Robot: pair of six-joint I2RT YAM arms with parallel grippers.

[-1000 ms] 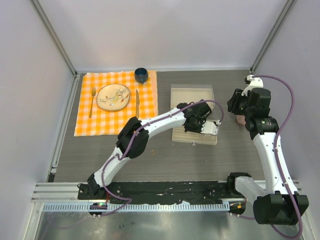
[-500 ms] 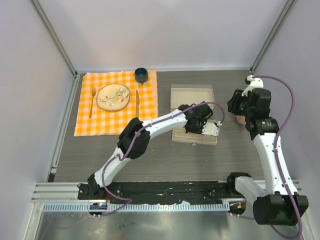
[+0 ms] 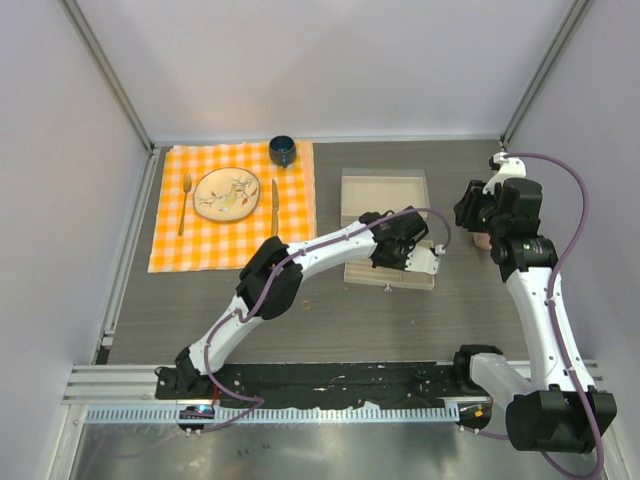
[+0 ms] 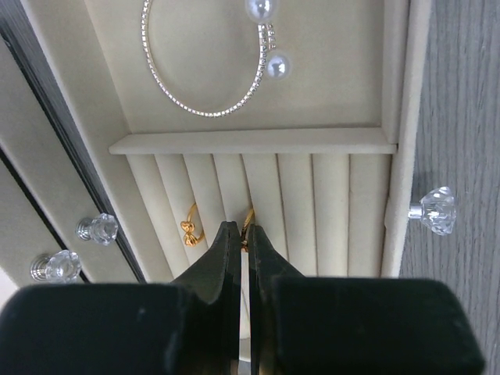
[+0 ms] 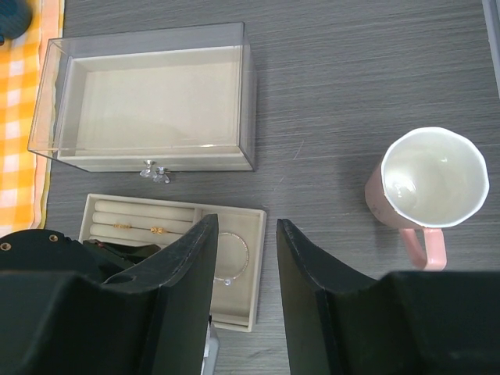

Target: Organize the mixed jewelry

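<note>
Placement of a ring into the tray (image 3: 360, 273) is the step in hand, on my reading. Left of the tray, a stray ring (image 3: 306, 303) lies on the bench (image 3: 400, 320), not yet sorted. Over the tray's grooved section the left jaws are pinched together, with a gold ring (image 4: 250, 221) at their tips and apparently nipped between them. Whether it is seated in a groove cannot be told. A bow ring (image 4: 189, 229) sits in the grooves just left of it. The hoop (image 4: 205, 66) lies in the tray's open compartment beyond the divider. The next move calls for lowering the ring squarely into its groove, then a small release that does not disturb the bow ring. Right of the tray, the right jaws hang part-open and empty above a mug (image 5: 426, 187).
</note>
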